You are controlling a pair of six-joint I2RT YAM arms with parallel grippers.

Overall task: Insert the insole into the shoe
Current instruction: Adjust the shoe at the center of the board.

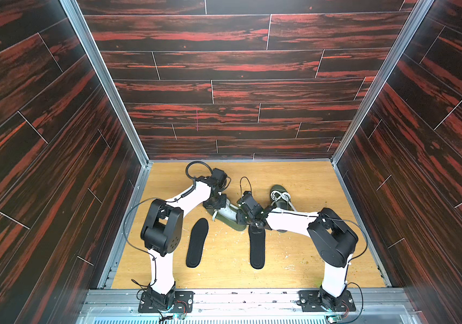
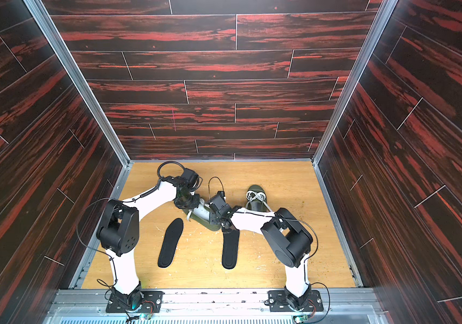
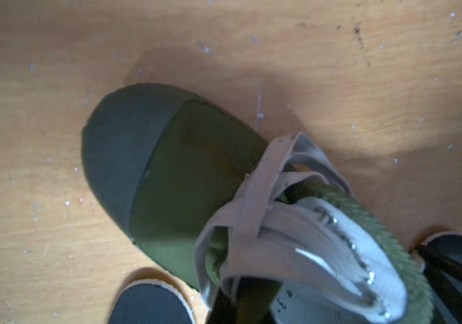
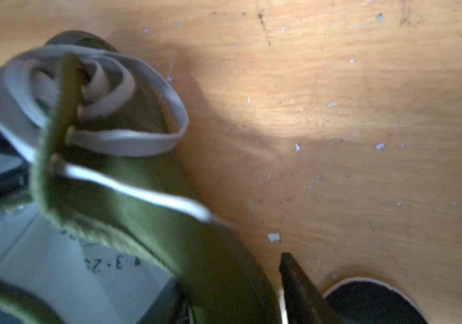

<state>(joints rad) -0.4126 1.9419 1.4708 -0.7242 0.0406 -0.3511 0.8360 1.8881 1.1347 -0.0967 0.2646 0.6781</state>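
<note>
Top views | step: holding shoe [image 1: 225, 214] open at centre frame — insole [image 1: 257, 249] lies flat on table [image 1: 322, 252], lower centre, not inserted | left gripper [image 1: 216, 207] closed, apparently clamped on shoe | right gripper [image 1: 242, 218] straddles shoe wall, clamp cannot be told | next: free 1 gripper, fetch insole, feed toe-first.

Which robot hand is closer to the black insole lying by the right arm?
Right. The right gripper sits just beyond that insole's far tip; the left gripper is farther away, at the other end of the green shoe.

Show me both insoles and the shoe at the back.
Left insole [image 1: 197, 242]: a top view, mid-length.
Right insole [image 1: 257, 251]: a top view, mid-length.
Back shoe [image 1: 280, 196]: a top view, white laces.
</note>
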